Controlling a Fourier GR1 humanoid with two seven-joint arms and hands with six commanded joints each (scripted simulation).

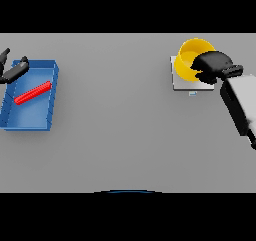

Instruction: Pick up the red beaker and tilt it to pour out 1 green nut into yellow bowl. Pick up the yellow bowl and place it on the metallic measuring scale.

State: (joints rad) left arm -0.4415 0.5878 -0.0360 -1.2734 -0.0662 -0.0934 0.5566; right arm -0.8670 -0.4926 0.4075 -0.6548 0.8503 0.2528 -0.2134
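Yellow bowl (190, 59) sits on the metallic measuring scale (181, 83) at the far right of the grey table (125, 130) in the head view; the right hand (214, 66) grips the bowl's near-right rim, fingers curled over it; at the far left a blue tray (30, 117) holds a red beaker (33, 93) lying on its side, slanted; the left hand (12, 70) hovers over the tray's far-left corner, fingers loosely spread, holding nothing.

Yellow bowl (189, 60) sits on the metallic scale (181, 83); red beaker (33, 93) lies flat
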